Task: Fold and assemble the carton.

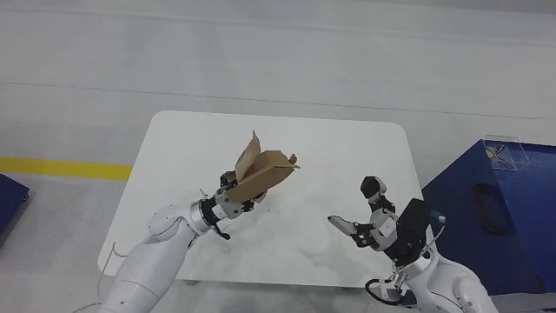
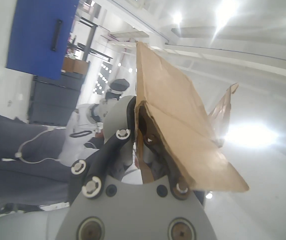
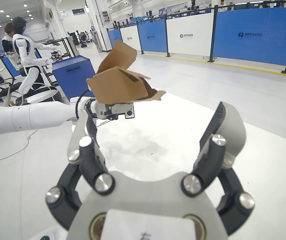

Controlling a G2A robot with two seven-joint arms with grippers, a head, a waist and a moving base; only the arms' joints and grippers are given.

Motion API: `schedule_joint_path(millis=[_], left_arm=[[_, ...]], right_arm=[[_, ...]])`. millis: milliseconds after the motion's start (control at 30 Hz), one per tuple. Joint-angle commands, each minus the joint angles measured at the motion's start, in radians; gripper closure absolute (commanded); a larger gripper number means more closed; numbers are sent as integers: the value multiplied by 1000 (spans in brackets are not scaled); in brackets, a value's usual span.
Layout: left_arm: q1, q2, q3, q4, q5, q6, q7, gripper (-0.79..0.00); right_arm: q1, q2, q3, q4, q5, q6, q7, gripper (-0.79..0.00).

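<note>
my left pincer (image 1: 241, 194) pinches the half-folded carton (image 1: 265, 172) by its lower edge, lifted above the table (image 1: 347, 152), flaps splayed. my right pincer (image 1: 356, 207) hangs spread wide, well apart from it, seemingly over the table's near side.

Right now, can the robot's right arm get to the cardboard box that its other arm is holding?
Probably yes. The right gripper is open and faces the carton, which the left gripper holds up above the white table. Nothing stands between them.
</note>
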Motion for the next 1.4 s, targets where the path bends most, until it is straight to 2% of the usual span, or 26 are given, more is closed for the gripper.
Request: schedule_joint_path(millis=[0, 67, 133, 167, 367, 567, 833, 1067, 1367], left_arm=[[0, 0, -1, -1, 42, -9, 2, 0], [4, 0, -4, -9, 46, -23, 22, 0], [17, 6, 3, -41, 193, -139, 102, 0], [30, 6, 11, -54, 227, -151, 120, 0], [74, 2, 14, -106, 222, -217, 135, 0], [83, -6, 50, -96, 255, -222, 114, 0], [83, -13, 75, -85, 256, -164, 122, 0], [90, -14, 70, -97, 271, -176, 124, 0], [99, -16, 65, -110, 259, -180, 117, 0]], right_arm=[[0, 0, 0, 0, 0, 0, 0, -785], [5, 1, 0, -4, -33, -4, 13, -785], [7, 0, -1, -13, -111, 29, -6, -785], [3, -2, -6, -11, -132, 50, -22, -785], [38, -11, -22, 32, -233, 183, -73, -785], [143, -25, -109, 133, -262, 237, -76, -785], [244, -36, -163, 207, -305, 289, 23, -785], [263, -38, -202, 260, -373, 242, 68, -785], [252, -44, -233, 305, -367, 212, 71, -785]])
